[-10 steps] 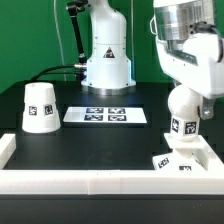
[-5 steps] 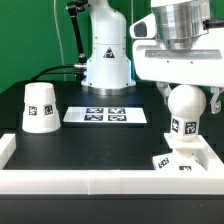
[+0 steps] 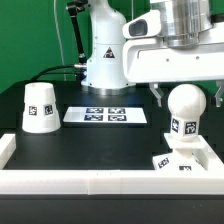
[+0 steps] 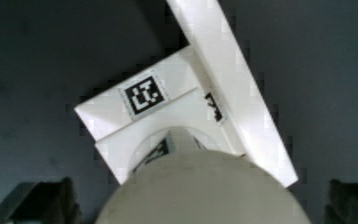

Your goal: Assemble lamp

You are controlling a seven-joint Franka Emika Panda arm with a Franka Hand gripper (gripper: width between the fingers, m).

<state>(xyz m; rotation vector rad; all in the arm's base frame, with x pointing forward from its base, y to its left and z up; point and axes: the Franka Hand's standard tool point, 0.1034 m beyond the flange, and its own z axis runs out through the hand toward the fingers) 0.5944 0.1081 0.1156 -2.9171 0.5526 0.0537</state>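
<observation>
Hand (image 3: 185, 98) spread wide, fingers flanking bulb (image 3: 186, 108), apart from it. Bulb stands upright on base (image 3: 178, 160), exterior view's right. Shade (image 3: 40, 107) sits well apart on surface (image 3: 100, 145), exterior view's left.

I count one truncated-cone shade (image 3: 40, 107), one round bulb (image 3: 186, 105) with a neck and one flat square base (image 3: 186, 161). On the surface (image 3: 100, 146) I also count one marker board (image 3: 72, 115), carrying four square tags (image 3: 96, 112).
</observation>
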